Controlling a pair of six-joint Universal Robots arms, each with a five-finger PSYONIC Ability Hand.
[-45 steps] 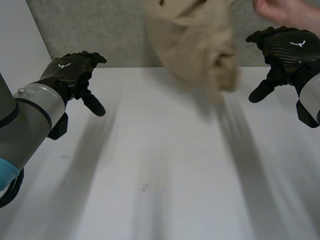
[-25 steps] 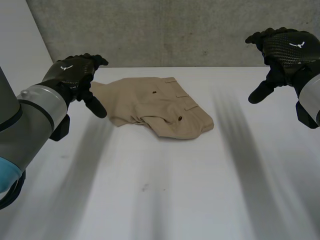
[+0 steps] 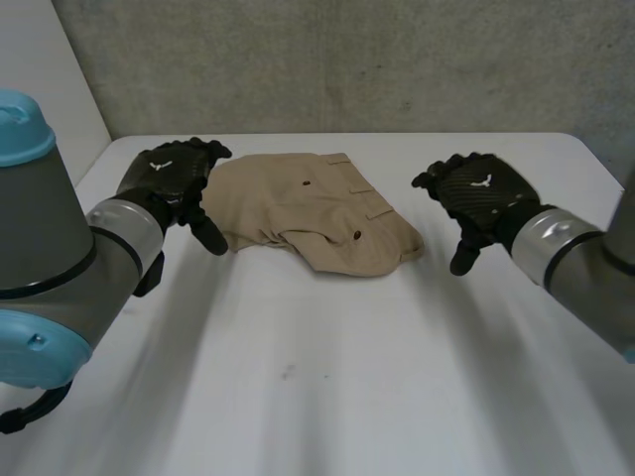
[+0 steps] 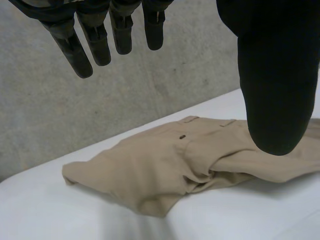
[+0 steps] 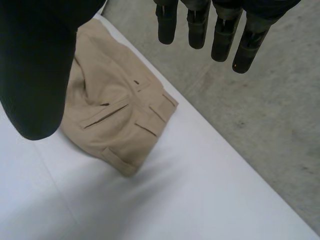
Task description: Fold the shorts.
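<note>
Surface: a white table is taking up the near and middle ground. A grey concrete wall is running along its far edge, and a pale panel is closing off the far left corner.

Task item: tan shorts are lying on the far middle of the table, close to the wall and between the two hands. They are lying loosely bunched, not flat. A rumpled fold is running across the near side, and the pocket slits and two dark buttons are facing up.

Left arm: the grey arm with its light-blue cap is reaching in from the near left. The left hand is hovering just beside the left end of the shorts, palm facing them. In the left wrist view the fingers are hanging straight and spread with the thumb well apart, nothing between them, and the cloth is lying below the fingertips.

Right arm: it is coming in from the right. The right hand is hovering near the right end of the shorts, apart from the cloth, thumb pointing down at the table. In the right wrist view its fingers are hanging straight and relaxed, the thumb wide of them, gripping nothing.
</note>
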